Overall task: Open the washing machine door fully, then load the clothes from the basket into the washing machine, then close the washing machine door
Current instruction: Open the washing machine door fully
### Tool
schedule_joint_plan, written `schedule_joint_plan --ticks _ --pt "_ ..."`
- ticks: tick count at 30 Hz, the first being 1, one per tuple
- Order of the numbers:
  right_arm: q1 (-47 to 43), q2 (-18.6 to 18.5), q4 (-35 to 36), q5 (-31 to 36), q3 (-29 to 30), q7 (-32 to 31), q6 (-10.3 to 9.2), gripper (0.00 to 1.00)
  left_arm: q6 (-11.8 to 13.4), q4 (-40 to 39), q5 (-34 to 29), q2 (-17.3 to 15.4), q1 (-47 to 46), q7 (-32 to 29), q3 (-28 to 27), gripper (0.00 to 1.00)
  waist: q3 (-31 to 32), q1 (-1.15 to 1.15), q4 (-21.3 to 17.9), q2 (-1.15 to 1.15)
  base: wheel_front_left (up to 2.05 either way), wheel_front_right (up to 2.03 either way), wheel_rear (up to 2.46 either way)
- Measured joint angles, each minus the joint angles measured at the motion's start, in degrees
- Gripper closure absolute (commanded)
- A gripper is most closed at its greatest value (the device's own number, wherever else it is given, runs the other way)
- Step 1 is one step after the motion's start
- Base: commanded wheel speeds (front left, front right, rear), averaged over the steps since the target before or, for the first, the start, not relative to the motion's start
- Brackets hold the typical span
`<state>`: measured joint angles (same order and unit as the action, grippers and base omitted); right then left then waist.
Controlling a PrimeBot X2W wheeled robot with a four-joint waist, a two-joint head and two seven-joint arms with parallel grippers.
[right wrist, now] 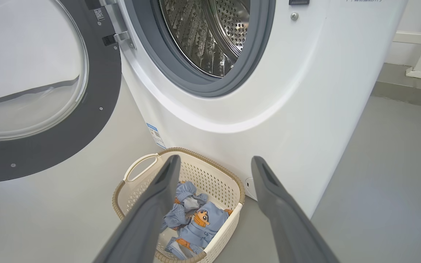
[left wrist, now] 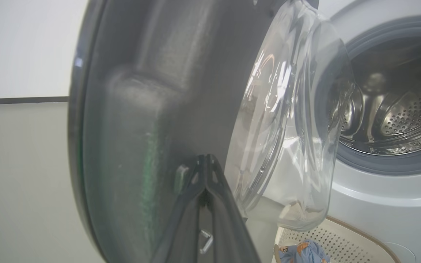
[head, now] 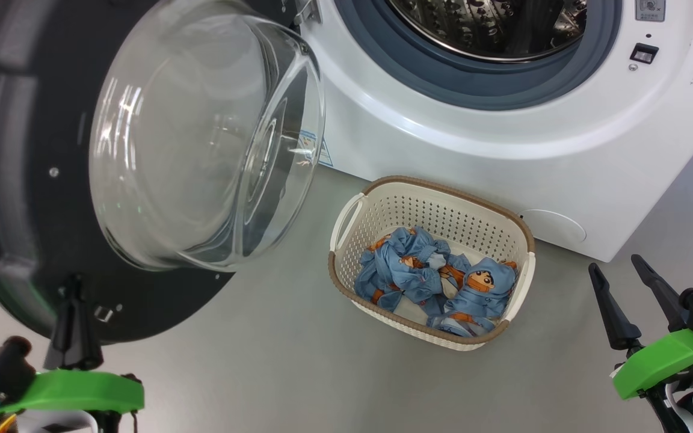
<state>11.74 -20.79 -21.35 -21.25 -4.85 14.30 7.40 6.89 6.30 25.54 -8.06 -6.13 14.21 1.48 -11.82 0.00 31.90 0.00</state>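
Left tool [head: 73, 285], fingers pinched together w/ nothing between them, is resting its tips at the black inner rim of the washing machine door [head: 21, 180], low down beside the latch. Contact looks likely but isn't certain. Door is standing swung well out from the washing machine [head: 503, 150], its glass bowl [head: 202, 138] bulging toward the head camera and the steel drum [head: 491, 24] lying open behind it. Basket [head: 437, 189] is sitting on the floor [head: 262, 361] just in front of the machine, w/ the clothes [head: 418, 270] bunched inside; none are showing in the drum. Right tool [head: 616, 263], fingers spread wide & empty, is hovering over the floor to the right of the basket. Step in hand, by the look of it: finishing the door-opening push. Next move is calling for the door to go fully back, then for the right tool to drop into the basket for the 1st garment — approx. mid-pile, clear of the woven rim.
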Motion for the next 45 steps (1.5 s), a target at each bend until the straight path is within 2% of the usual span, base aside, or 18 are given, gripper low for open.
schedule_joint_plan --ticks 10,31,45 --pt "-0.06 0.04 0.02 -0.01 0.18 0.01 0.0 0.0 -0.18 4.08 -0.03 -0.69 -2.63 0.04 -5.66 1.0 0.16 0.0 -0.08 0.0 0.0 0.0 0.0" --pt "-0.05 -0.29 0.62 0.0 0.27 0.0 0.0 0.0 -6.13 17.71 -4.65 -1.53 -14.07 0.43 -14.39 1.0 -2.04 0.0 -1.08 0.0 0.0 0.0 0.0" --pt "2.61 -1.08 0.8 0.02 -0.02 0.01 0.0 0.0 -9.78 29.25 -9.09 -5.12 -24.63 0.44 -24.07 1.0 -6.44 0.0 -3.28 0.0 0.0 0.0 0.0"
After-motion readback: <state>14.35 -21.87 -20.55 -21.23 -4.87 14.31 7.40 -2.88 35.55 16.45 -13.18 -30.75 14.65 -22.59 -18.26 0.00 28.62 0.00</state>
